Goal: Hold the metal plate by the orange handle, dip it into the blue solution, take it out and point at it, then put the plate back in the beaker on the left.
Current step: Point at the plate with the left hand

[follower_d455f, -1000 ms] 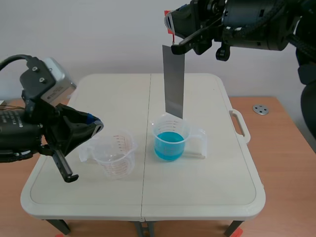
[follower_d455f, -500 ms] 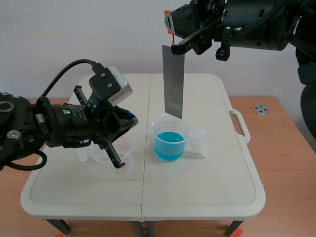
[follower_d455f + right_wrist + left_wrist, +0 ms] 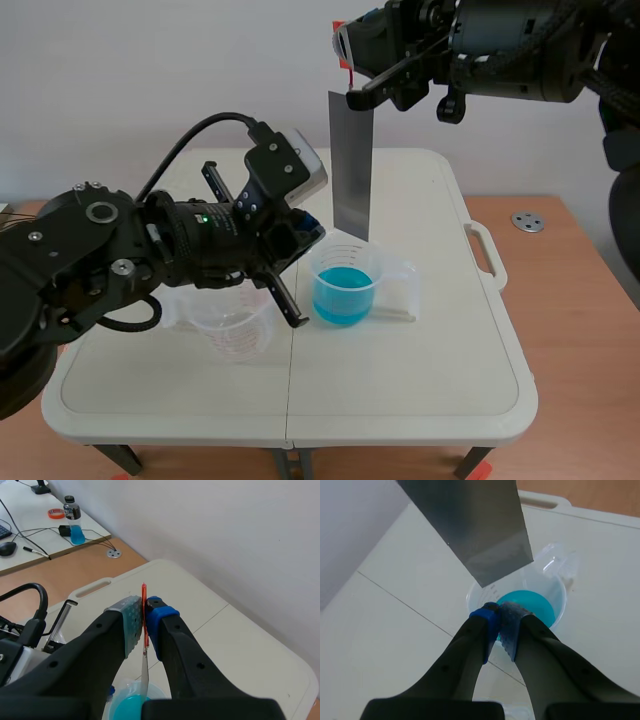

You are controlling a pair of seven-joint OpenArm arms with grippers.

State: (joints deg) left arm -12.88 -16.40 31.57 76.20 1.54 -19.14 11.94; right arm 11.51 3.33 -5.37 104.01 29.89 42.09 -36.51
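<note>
1. Clamping the orange handle (image 3: 144, 591), our right gripper (image 3: 144, 615) hangs the metal plate (image 3: 351, 165) below itself, over the blue solution (image 3: 344, 295), so drips likely fall back.
2. Our left gripper (image 3: 500, 615), closed and empty, points at the plate just ahead.

Left tool (image 3: 500, 614) nearer the plate (image 3: 351, 165)

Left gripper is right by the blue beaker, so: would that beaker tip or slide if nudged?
The beaker looks like thin clear plastic, only part filled, so probably light and easy to slide. Its squat shape suggests sliding before tipping, though the blue solution might slosh.
</note>
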